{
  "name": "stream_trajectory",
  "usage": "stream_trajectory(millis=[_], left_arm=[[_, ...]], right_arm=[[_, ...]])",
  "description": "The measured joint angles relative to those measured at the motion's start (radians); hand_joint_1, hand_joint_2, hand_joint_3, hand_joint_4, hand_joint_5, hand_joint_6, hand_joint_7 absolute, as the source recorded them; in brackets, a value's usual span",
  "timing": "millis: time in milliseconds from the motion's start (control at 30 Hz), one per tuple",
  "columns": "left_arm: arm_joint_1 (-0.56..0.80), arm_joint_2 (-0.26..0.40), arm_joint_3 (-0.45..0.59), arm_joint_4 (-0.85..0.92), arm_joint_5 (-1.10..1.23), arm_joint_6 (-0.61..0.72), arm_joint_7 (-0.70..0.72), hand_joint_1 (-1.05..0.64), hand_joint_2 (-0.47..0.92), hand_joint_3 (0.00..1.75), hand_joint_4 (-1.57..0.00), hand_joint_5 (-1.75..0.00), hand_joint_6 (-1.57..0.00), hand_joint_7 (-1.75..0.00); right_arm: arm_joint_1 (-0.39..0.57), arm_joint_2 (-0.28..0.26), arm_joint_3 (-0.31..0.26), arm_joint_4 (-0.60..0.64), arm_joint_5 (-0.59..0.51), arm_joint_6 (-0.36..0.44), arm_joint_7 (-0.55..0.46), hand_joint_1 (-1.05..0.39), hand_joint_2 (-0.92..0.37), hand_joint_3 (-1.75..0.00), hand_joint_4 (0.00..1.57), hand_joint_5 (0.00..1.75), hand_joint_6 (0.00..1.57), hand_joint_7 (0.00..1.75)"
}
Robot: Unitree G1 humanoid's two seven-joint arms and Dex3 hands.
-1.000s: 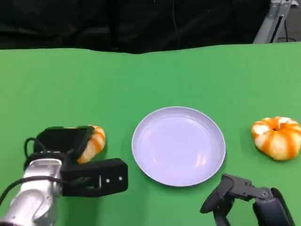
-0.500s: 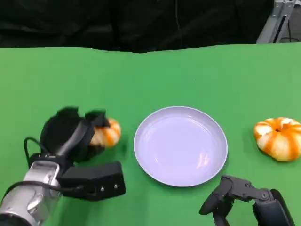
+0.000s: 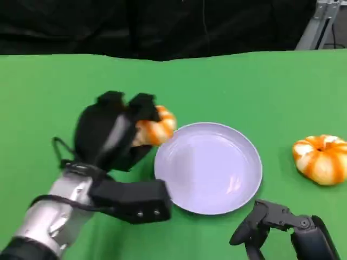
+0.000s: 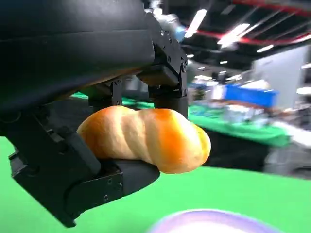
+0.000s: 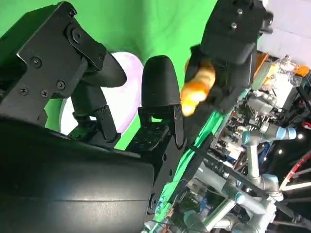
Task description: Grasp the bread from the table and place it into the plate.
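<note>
**Bread lifted and carried to the plate's edge**

Since the earlier frame the left hand [image 3: 111,135] has risen and moved right; its fingers [image 4: 165,92] grip the bread [image 3: 154,128] just above the plate [image 3: 208,168] rim. Next it should go further right, then release. The right hand [image 3: 271,222], fingers apart and holding nothing, and a second bread [image 3: 320,158] lie clear of the green surface [image 3: 244,86] path.
</note>
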Motion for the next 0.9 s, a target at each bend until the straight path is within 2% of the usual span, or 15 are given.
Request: stream_trajectory(millis=[133,300,467,500,567,600,633,667,700,800,833,867,900], left_arm=[[-0.008,-0.023,-0.01,0.01,-0.001,-0.009,-0.009,-0.18,0.25,1.41,-0.95,-1.75,-0.76,-1.69],[-0.044,-0.09,-0.034,0.078,-0.005,-0.016,-0.031,-0.17,0.26,1.4,-0.95,-1.75,-0.76,-1.69],[-0.059,-0.098,-0.039,0.086,-0.005,-0.025,-0.031,-0.17,0.27,1.39,-0.95,-1.75,-0.76,-1.7],[-0.059,-0.098,-0.038,0.086,-0.005,-0.025,-0.031,-0.16,0.32,1.24,-0.89,-1.75,-0.75,-1.61],[-0.093,-0.133,-0.053,0.154,-0.014,-0.02,-0.064,-0.15,0.35,1.14,-0.86,-1.75,-0.76,-1.56],[-0.115,-0.157,-0.063,0.203,-0.023,-0.008,-0.093,-0.19,0.5,0.88,-0.74,-1.52,-0.7,-1.16],[-0.132,-0.181,-0.074,0.239,-0.036,0.0,-0.135,-0.23,0.72,0.51,-0.62,-1.22,-0.65,-0.65],[-0.143,-0.2,-0.085,0.257,-0.046,0.003,-0.183,-0.25,0.82,0.33,-0.59,-1.11,-0.65,-0.43],[-0.152,-0.211,-0.093,0.265,-0.054,0.006,-0.232,-0.26,0.88,0.22,-0.56,-1.04,-0.66,-0.3],[-0.167,-0.233,-0.099,0.267,-0.076,0.01,-0.308,-0.26,0.92,0.16,-0.55,-1.0,-0.66,-0.21],[-0.173,-0.233,-0.099,0.267,-0.077,0.012,-0.315,-0.45,0.92,0.19,-0.23,-0.74,-0.4,-0.1],[-0.178,-0.231,-0.099,0.266,-0.078,0.017,-0.333,-0.51,0.92,0.2,-0.11,-0.65,-0.31,-0.06],[-0.182,-0.228,-0.1,0.265,-0.078,0.025,-0.361,-0.62,0.92,0.25,-0.05,-0.46,-0.22,-0.03]], right_arm=[[0.002,0.0,-0.001,0.0,0.0,0.0,-0.001,0.08,-0.19,-1.49,0.87,1.5,0.9,1.23],[-0.004,-0.001,0.002,0.002,-0.001,-0.004,-0.001,0.08,-0.19,-1.49,0.87,1.5,0.91,1.23],[-0.003,-0.001,0.001,0.002,-0.001,-0.005,-0.001,0.08,-0.19,-1.49,0.87,1.49,0.91,1.23],[-0.003,-0.001,0.001,0.002,-0.001,-0.005,-0.001,0.08,-0.19,-1.49,0.87,1.5,0.9,1.22],[0.001,-0.001,0.0,0.001,-0.001,-0.004,-0.002,0.07,-0.2,-1.48,0.87,1.5,0.9,1.22],[0.001,-0.001,0.002,-0.001,-0.002,-0.003,-0.001,0.07,-0.2,-1.48,0.87,1.5,0.9,1.22],[0.002,-0.001,0.003,-0.003,-0.002,-0.003,-0.001,0.07,-0.2,-1.48,0.87,1.5,0.9,1.23],[0.003,-0.001,0.003,-0.003,-0.002,-0.003,-0.001,0.07,-0.2,-1.48,0.87,1.5,0.9,1.23],[0.005,-0.001,0.003,-0.003,-0.002,-0.003,-0.001,0.07,-0.2,-1.48,0.87,1.5,0.9,1.23],[0.009,-0.001,0.003,-0.003,-0.002,-0.003,-0.002,0.07,-0.2,-1.48,0.87,1.5,0.9,1.23],[0.01,-0.001,0.003,-0.003,-0.002,-0.003,-0.002,0.06,-0.2,-1.48,0.87,1.5,0.9,1.23],[0.011,-0.001,0.002,-0.003,-0.003,-0.003,-0.002,0.06,-0.2,-1.48,0.87,1.5,0.9,1.22],[0.011,-0.001,0.002,-0.004,-0.004,-0.003,-0.002,0.06,-0.2,-1.48,0.87,1.5,0.9,1.22]])
